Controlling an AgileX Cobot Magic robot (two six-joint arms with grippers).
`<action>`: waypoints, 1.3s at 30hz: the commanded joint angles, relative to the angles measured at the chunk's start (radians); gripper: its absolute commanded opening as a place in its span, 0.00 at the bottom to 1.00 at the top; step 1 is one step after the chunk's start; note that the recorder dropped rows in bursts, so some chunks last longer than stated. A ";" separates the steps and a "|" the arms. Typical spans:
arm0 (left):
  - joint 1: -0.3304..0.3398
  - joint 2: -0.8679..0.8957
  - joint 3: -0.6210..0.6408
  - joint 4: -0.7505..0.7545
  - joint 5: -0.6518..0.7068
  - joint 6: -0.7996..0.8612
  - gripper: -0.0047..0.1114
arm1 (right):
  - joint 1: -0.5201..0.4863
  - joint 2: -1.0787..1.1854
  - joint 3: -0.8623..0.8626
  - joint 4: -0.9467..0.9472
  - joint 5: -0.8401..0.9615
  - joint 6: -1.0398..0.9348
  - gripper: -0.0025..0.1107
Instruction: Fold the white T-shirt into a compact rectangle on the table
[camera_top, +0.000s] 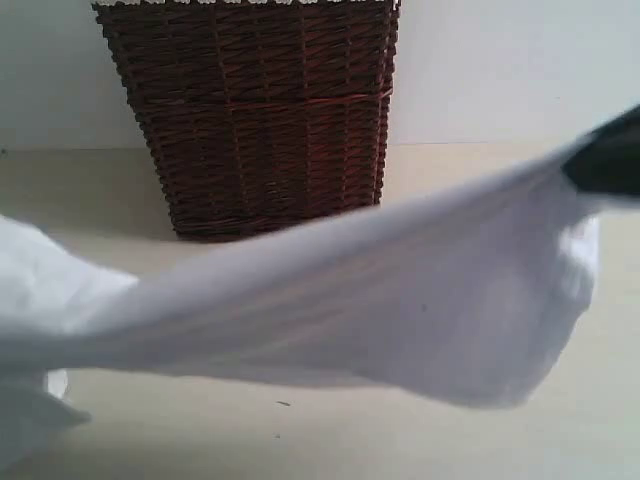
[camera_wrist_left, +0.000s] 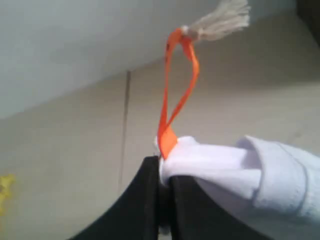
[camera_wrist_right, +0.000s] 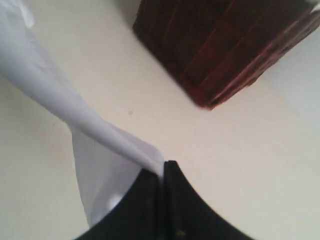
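Observation:
The white T-shirt (camera_top: 400, 290) hangs stretched in the air across the exterior view, sagging in the middle above the table (camera_top: 330, 440). My right gripper (camera_top: 610, 160) shows as a dark shape at the right edge, shut on the cloth's upper end. In the right wrist view its black jaws (camera_wrist_right: 162, 172) pinch a thin edge of the T-shirt (camera_wrist_right: 100, 135). My left gripper (camera_wrist_left: 162, 167) is shut on a bunched fold of the T-shirt (camera_wrist_left: 235, 170), next to an orange neck tag (camera_wrist_left: 175, 95). In the exterior view the left gripper is out of sight.
A dark brown wicker basket (camera_top: 255, 110) stands at the back of the table, behind the stretched shirt; it also appears in the right wrist view (camera_wrist_right: 225, 45). A pale wall runs behind it. A small dark speck (camera_top: 283, 404) lies on the table in front.

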 joint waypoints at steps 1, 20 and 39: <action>0.002 0.111 0.122 -0.020 -0.058 0.007 0.04 | -0.003 0.182 0.024 0.023 0.054 0.003 0.02; -0.081 0.842 0.153 -0.121 -1.051 0.135 0.11 | -0.006 0.800 -0.045 -0.465 -0.880 0.159 0.02; -0.121 0.766 0.134 -0.339 -0.863 0.013 0.23 | -0.060 0.787 -0.243 -0.444 -0.585 0.588 0.33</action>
